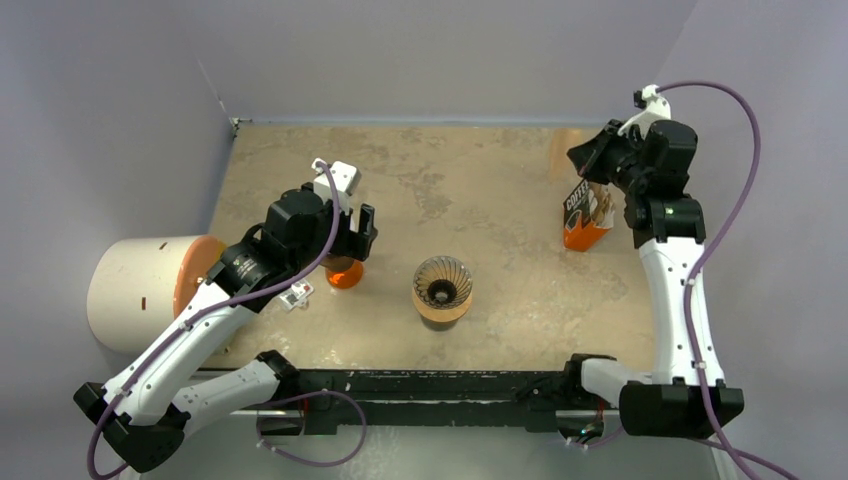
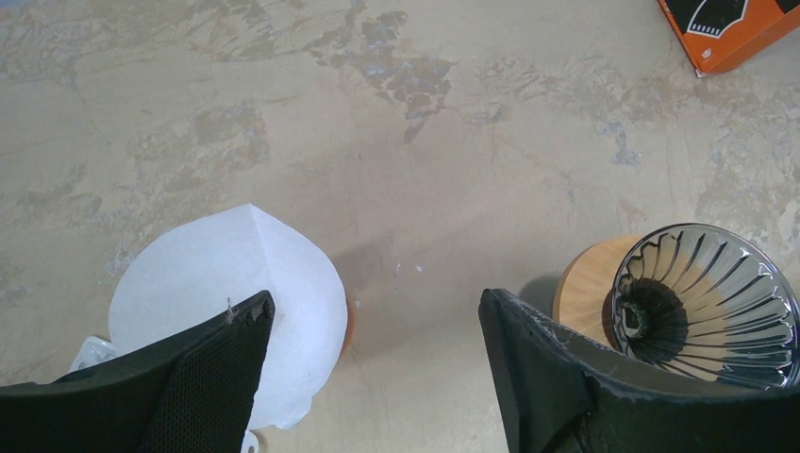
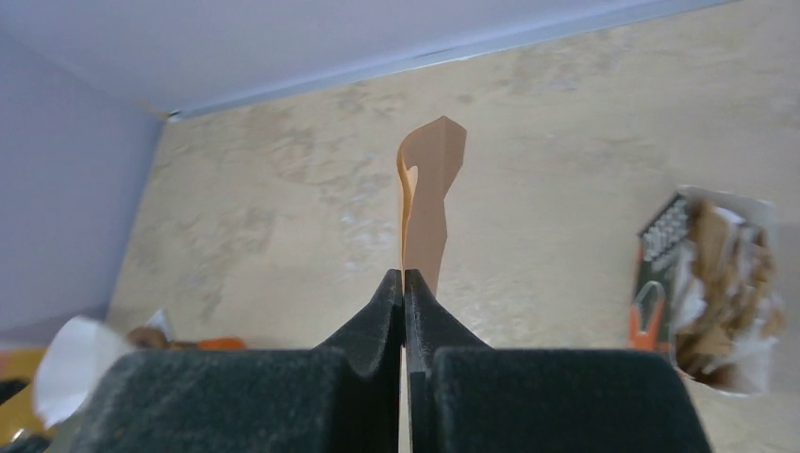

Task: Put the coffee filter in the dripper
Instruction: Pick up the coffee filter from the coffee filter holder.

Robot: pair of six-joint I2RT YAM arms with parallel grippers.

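Observation:
My right gripper (image 3: 404, 280) is shut on the coffee filter (image 3: 430, 198), a tan folded paper that sticks up past the fingertips. In the top view this gripper (image 1: 588, 160) holds the filter (image 1: 562, 152) in the air at the table's far right, above the packet. The dripper (image 1: 443, 290), a ribbed clear glass cone on a wood-like collar, stands near the table's middle front. It also shows at the right of the left wrist view (image 2: 703, 302). My left gripper (image 2: 377, 316) hangs open with nothing between its fingers, left of the dripper (image 1: 355, 235).
An orange glass vessel (image 1: 345, 272) stands under the left gripper, with a white paper (image 2: 226, 293) lying on it. The black-and-orange packet (image 1: 585, 215) stands torn open at the right, tan papers inside (image 3: 722, 283). A big white cylinder (image 1: 140, 290) lies off the table's left edge.

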